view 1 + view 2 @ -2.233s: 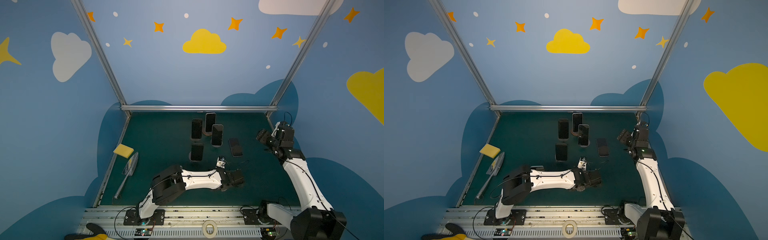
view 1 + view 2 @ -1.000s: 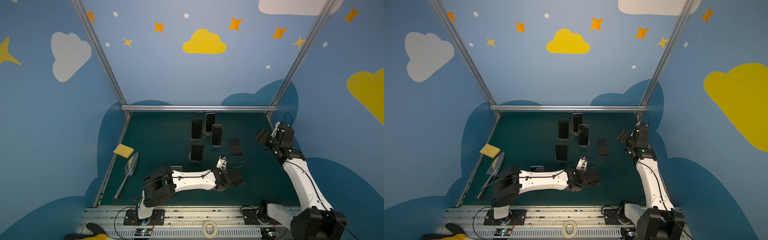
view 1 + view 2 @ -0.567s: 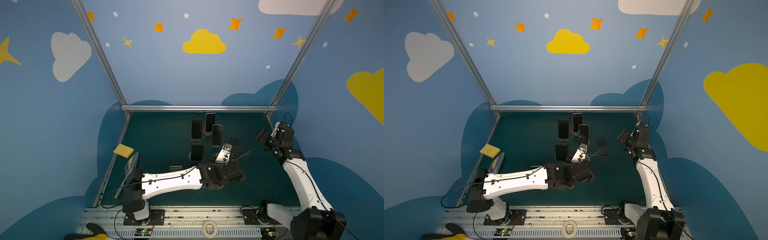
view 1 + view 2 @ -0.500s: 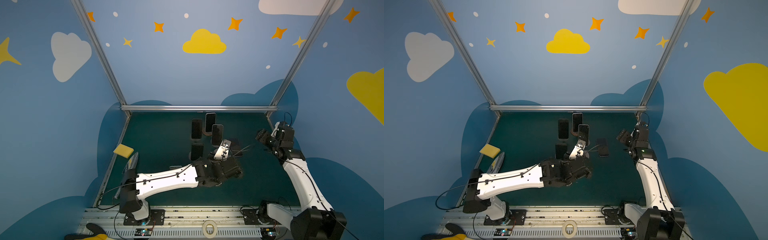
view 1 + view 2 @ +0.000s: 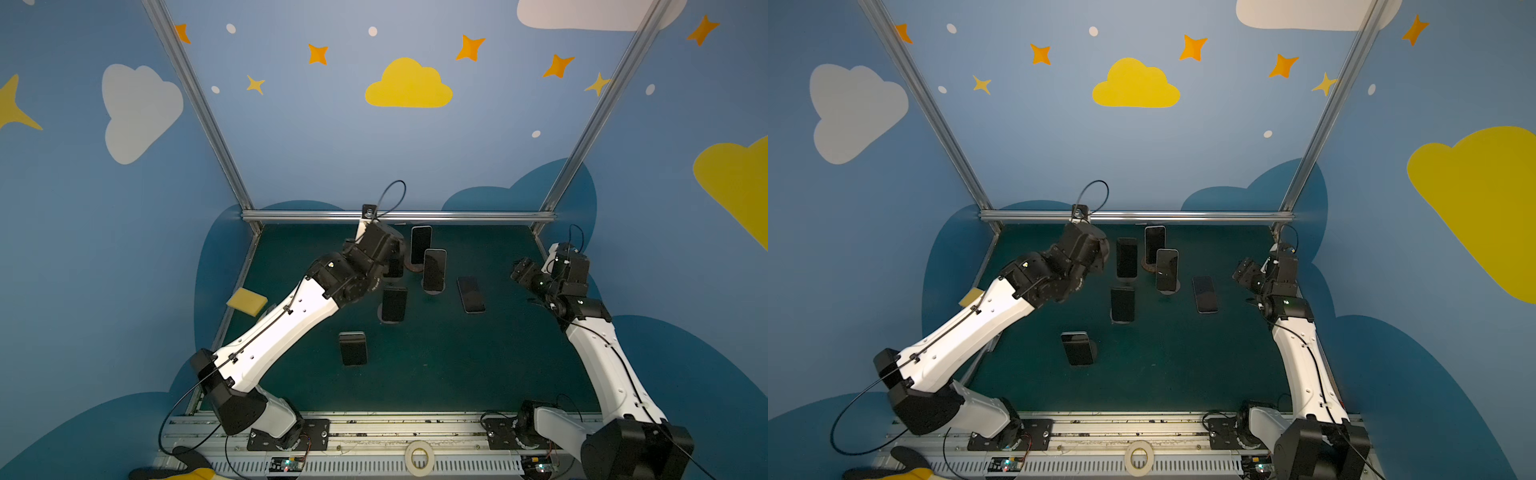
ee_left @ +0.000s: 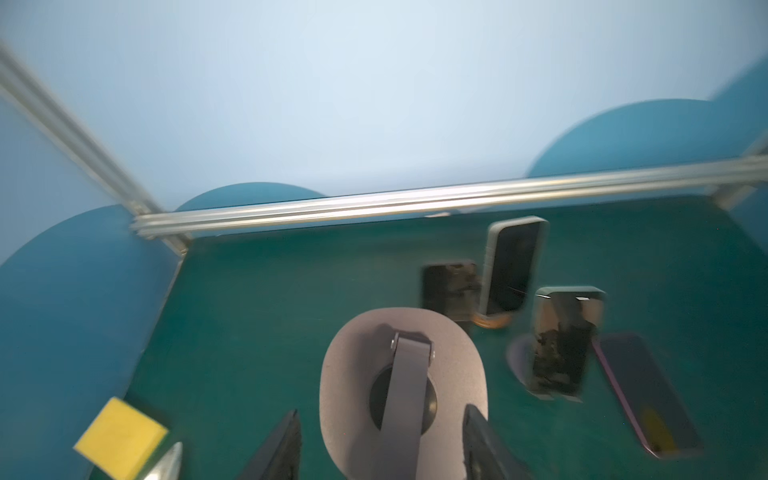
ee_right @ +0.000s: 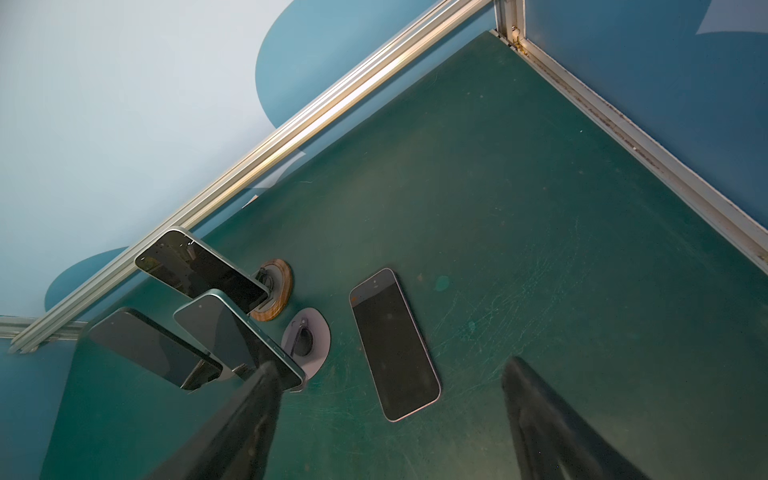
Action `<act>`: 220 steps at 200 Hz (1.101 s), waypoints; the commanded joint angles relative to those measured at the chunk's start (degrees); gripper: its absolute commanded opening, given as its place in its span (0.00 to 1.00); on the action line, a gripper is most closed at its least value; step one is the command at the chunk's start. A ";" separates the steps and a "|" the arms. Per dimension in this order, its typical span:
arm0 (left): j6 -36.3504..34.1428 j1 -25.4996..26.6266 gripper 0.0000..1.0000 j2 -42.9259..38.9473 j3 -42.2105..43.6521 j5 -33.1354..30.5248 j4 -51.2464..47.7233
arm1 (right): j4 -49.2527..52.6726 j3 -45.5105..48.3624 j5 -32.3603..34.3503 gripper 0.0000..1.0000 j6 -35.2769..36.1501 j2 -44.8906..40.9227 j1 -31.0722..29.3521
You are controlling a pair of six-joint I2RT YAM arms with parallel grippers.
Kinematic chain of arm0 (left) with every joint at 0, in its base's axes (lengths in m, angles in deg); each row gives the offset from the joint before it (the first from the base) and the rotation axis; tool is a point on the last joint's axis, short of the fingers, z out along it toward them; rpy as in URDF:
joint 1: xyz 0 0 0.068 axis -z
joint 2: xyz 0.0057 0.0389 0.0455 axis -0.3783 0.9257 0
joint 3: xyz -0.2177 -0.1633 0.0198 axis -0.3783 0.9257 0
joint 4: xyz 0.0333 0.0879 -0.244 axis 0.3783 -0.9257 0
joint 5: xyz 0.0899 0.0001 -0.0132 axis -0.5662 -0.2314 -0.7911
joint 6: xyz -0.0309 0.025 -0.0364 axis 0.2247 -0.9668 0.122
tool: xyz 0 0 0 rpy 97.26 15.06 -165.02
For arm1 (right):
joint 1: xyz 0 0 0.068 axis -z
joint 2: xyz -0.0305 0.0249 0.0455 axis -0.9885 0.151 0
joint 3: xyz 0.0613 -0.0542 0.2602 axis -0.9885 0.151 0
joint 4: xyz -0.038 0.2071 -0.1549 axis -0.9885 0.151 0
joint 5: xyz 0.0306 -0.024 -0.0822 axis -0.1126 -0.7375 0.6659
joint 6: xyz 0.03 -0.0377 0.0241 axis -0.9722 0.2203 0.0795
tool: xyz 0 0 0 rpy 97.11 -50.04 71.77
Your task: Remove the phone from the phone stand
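Several dark phones stand on stands on the green mat: one on a round wooden stand, one on a grey stand, a back-left one, one in front of it and the nearest. Another phone lies flat. My left gripper hangs raised beside the back-left phone. In the left wrist view my left gripper is holding a grey phone stand between its fingers, its oval base pointing away. My right gripper is open, raised right of the flat phone.
A yellow sponge lies at the mat's left edge, with a metal tool tip beside it. An aluminium rail runs along the back, and blue walls close in the left and right sides.
My left arm has swung up from low at the front and moved back and left to the back-left phone, uncovering the nearest phone. The right arm has not moved.
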 commanded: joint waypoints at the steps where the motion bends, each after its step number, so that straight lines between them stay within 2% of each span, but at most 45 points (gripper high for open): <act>1: -2.33 -7.86 0.50 2.73 -1.53 8.43 2.32 | -1.67 -0.23 -1.56 0.84 -0.54 -0.24 -0.09; 19: -0.77 -14.11 0.50 5.99 -0.73 13.32 6.70 | -1.33 -0.50 -2.32 0.84 -0.45 0.00 -0.15; 40: -0.62 -18.97 0.51 10.95 0.43 17.46 12.78 | -0.94 -0.80 -3.32 0.84 -0.78 0.26 -0.71; 94: -1.29 -29.52 0.50 29.43 -7.74 24.80 16.10 | -0.73 -0.85 -3.02 0.83 -0.28 1.01 -1.99; 141: -3.02 -31.02 0.50 41.98 -19.22 25.01 12.09 | -1.71 -1.33 -2.01 0.83 -0.10 3.37 -2.87; 181: -3.39 -31.13 0.50 48.32 -24.91 25.95 10.38 | -0.96 -2.04 -1.17 0.82 -0.36 4.65 -3.62; 220: -4.49 -31.13 0.51 55.46 -34.32 26.01 4.50 | -0.71 -1.99 -1.44 0.83 0.08 4.46 -3.93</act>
